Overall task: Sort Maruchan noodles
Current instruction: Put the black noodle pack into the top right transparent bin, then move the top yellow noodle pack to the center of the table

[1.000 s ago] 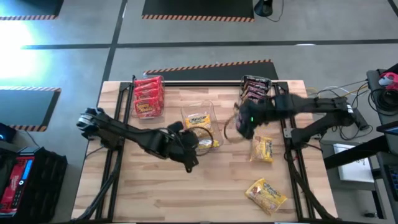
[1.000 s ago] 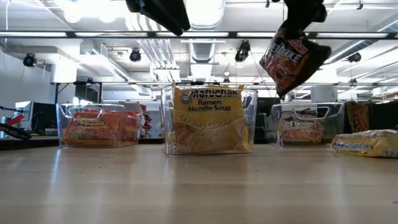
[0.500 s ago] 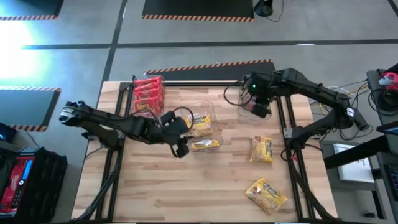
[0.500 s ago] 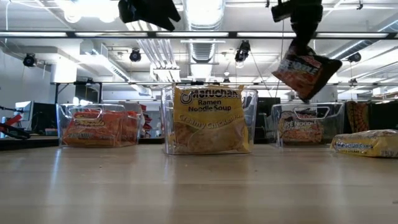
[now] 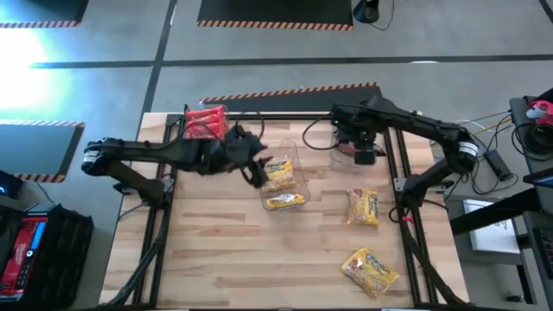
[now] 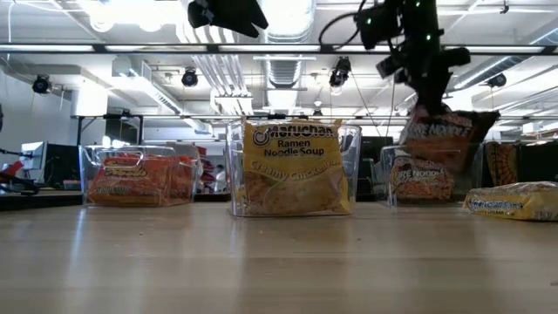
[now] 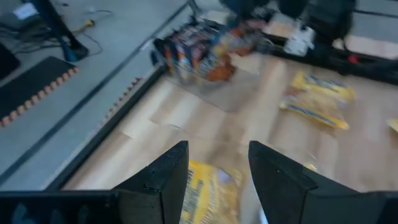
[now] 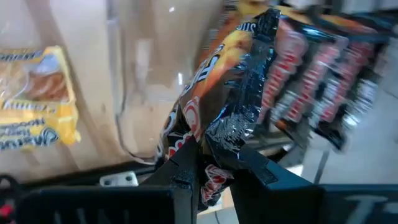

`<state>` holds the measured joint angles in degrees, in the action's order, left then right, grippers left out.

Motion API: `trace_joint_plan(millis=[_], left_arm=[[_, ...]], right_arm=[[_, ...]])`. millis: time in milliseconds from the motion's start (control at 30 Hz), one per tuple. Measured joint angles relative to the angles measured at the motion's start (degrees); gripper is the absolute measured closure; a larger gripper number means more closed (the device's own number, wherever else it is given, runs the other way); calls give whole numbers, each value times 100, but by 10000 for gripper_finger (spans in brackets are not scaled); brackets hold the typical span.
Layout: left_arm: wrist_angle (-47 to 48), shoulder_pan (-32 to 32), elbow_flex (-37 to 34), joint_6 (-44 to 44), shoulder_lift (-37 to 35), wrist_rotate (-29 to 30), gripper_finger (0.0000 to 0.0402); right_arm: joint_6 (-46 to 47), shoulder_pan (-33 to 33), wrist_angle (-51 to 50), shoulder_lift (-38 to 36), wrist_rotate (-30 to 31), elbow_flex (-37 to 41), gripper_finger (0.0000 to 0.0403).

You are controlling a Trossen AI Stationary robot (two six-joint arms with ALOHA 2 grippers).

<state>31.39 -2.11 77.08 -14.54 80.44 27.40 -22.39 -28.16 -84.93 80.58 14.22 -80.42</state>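
The right gripper (image 8: 214, 163) has its fingers pinched tight on the crimped edge of a dark packet (image 6: 445, 135), which hangs below it just above the right-hand bin (image 6: 429, 174). From across the table the packet dangles slightly tilted, its lower edge near the bin's rim and not yet inside. Holding it by one edge lets the flat packet hang vertically, which I'd judge is what it needs to slide in on end alongside the other dark packets (image 8: 323, 68) already filed there in a row. The right arm reaches over the table's far right corner to do this. The left gripper (image 7: 217, 165) hovers with its fingers apart and nothing between them, up near the middle bin (image 5: 281, 173), where a yellow packet (image 6: 292, 170) stands against the clear wall with its label facing out; that arm looks to be between jobs, probably clear of the bin so as not to knock it. The red packets (image 5: 206, 123) sit in the left-hand bin (image 6: 139, 174) at the far left corner. Two yellow packets still lie loose on the table (image 5: 216, 259), one right of centre (image 5: 365, 207) and one at the near right (image 5: 370, 269), so the yellow sorting is unfinished.
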Motion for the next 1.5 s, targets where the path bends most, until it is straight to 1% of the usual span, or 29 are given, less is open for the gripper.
trace_joint_plan(millis=[167, 333, 467, 533, 667, 700, 733, 767, 867, 900, 933, 1067, 1133, 1200, 1333, 1433, 1500], left_arm=[[-24, 501, 220, 111, 0, 0, 249], [-18, 904, 311, 298, 0, -172, 249], [-58, 1105, 315, 312, 0, -297, 249], [-60, 1168, 315, 312, 0, -300, 249], [-59, 1255, 339, 342, 0, -439, 249], [-75, 1269, 353, 356, 0, -446, 249], [-84, 1278, 363, 362, 0, -446, 249], [-84, 1299, 370, 388, 0, -446, 249], [-84, 1367, 378, 423, 0, -448, 249], [-90, 1396, 378, 426, 0, -448, 249], [-93, 1429, 378, 426, 0, -448, 249], [-91, 1550, 378, 428, 0, -448, 249], [-91, 1605, 378, 481, 0, -453, 249], [-89, 1665, 378, 583, 0, -733, 249], [-118, 1771, 361, 819, 0, -2057, 249], [-141, 1846, 245, 845, 0, -2563, 249], [-137, 1913, 151, 726, 0, -2770, 249]], right_arm=[[-556, -2, 46, 326, -251, 168, 348], [-574, -20, 376, 596, -267, 197, 348], [-573, -78, 667, 751, -269, 199, 347], [-575, -123, 731, 846, -267, 199, 341], [-648, -259, 730, 1044, -250, 201, 315], [-685, -293, 737, 1087, -188, 201, 308], [-683, -321, 754, 1126, 1, 201, 301], [-682, -332, 774, 1160, 305, 201, 294], [-727, -370, 803, 1229, 1488, 201, 281], [-769, -395, 833, 1225, 1709, 201, 279], [-847, -429, 875, 1197, 1768, 201, 277], [-850, -522, 988, 984, 1652, 190, 275], [-636, -556, 1065, 880, 1441, 108, 278], [-289, -578, 1095, 769, 1035, -7, 281], [546, -575, 1308, 546, -205, -236, 289], [1277, -536, 1711, 385, -1306, -273, 296], [1697, -475, 1999, 280, -1935, -273, 300]])
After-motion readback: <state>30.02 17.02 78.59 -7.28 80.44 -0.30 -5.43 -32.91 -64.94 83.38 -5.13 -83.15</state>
